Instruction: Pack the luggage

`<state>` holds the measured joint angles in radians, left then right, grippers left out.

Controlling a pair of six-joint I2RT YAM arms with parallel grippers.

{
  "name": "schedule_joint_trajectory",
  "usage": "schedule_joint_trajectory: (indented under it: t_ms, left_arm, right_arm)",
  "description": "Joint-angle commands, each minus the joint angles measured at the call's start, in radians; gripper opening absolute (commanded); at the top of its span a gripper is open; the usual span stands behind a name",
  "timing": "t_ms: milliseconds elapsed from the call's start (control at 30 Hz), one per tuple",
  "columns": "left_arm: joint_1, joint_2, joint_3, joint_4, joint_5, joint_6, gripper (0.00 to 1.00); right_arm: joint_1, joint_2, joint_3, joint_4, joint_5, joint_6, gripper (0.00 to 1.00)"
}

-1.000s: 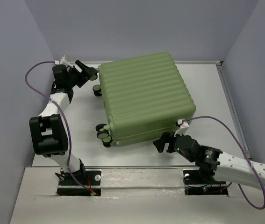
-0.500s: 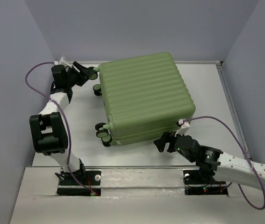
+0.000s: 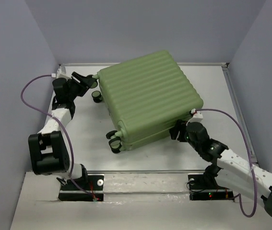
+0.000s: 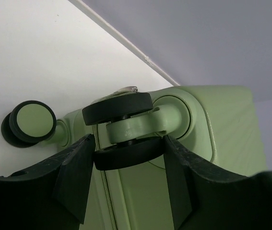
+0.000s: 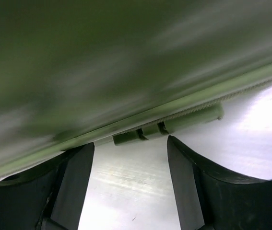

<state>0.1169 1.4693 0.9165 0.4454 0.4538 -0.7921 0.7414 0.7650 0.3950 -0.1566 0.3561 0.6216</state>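
Note:
The luggage (image 3: 147,93) is a pale green ribbed hard-shell suitcase, lying closed and flat on the white table (image 3: 83,143), turned at an angle. My left gripper (image 3: 91,81) is at its far left corner. In the left wrist view both fingers of that gripper (image 4: 128,143) press on a black caster wheel (image 4: 126,158) of the green shell (image 4: 222,124). My right gripper (image 3: 176,130) is at the near right corner. Its fingers (image 5: 130,143) stand apart over bare table, just below the shell's edge (image 5: 102,57) and a small green zipper tab (image 5: 169,127).
A second caster (image 4: 29,122) stands left of the gripped one. Two more wheels (image 3: 114,142) stick out at the suitcase's near left corner. Grey walls enclose the table on three sides, and a raised rim (image 3: 236,105) runs along its right.
The left gripper has narrowed onto the far wheel. The suitcase has turned counter-clockwise. The right gripper has moved up and right along the near edge, its jaws narrowing.

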Motion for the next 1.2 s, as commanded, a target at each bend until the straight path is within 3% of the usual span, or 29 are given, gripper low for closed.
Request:
schedule_joint_trajectory:
  t_ms: [0, 267, 433, 567, 633, 733, 800, 833, 900, 933, 1033, 1133, 1167]
  left_arm:
    - [-0.04, -0.202, -0.093, 0.041, 0.065, -0.007, 0.06]
    - [-0.111, -0.532, -0.33, -0.076, 0.016, 0.048, 0.06]
    - [-0.172, -0.771, -0.435, -0.171, 0.002, 0.047, 0.06]
    - [-0.177, -0.857, -0.398, -0.269, -0.021, 0.099, 0.06]
    - [-0.177, -0.877, -0.377, -0.293, -0.029, 0.114, 0.06]
    - [-0.178, -0.868, -0.341, -0.307, -0.02, 0.12, 0.06]
    - [-0.178, -0.862, -0.332, -0.309, -0.027, 0.126, 0.06]
    - [-0.178, -0.86, -0.332, -0.31, -0.03, 0.132, 0.06]
    - [-0.18, -0.85, -0.32, -0.327, -0.029, 0.146, 0.15]
    - [-0.18, -0.848, -0.309, -0.341, -0.03, 0.157, 0.37]
    - [-0.203, -0.859, -0.259, -0.398, 0.021, 0.223, 0.67]
    - [-0.29, -0.865, -0.194, -0.514, 0.029, 0.313, 0.7]
    - [-0.378, -0.869, -0.182, -0.534, 0.02, 0.327, 0.69]
  right_arm:
    - [-0.16, 0.092, 0.125, 0.247, -0.132, -0.125, 0.62]
    - [-0.394, 0.264, 0.234, 0.382, -0.463, -0.19, 0.61]
    - [-0.425, 0.373, 0.332, 0.37, -0.597, -0.24, 0.62]
    - [-0.425, 0.298, 0.254, 0.304, -0.69, -0.234, 0.67]
    - [-0.425, 0.203, 0.193, 0.281, -0.709, -0.217, 0.73]
    - [-0.425, 0.061, 0.069, 0.23, -0.74, -0.181, 0.74]
    - [-0.425, -0.01, -0.003, 0.194, -0.767, -0.142, 0.71]
    - [-0.425, -0.077, -0.027, 0.189, -0.787, -0.111, 0.61]
    - [-0.415, -0.134, -0.085, 0.186, -0.844, -0.088, 0.42]
    - [-0.415, -0.174, -0.097, 0.183, -0.859, -0.074, 0.23]
    - [-0.366, -0.216, -0.123, 0.172, -0.914, -0.083, 0.17]
    - [-0.295, -0.239, -0.102, 0.16, -0.902, -0.088, 0.13]
    - [-0.274, -0.234, -0.096, 0.126, -0.876, -0.091, 0.13]
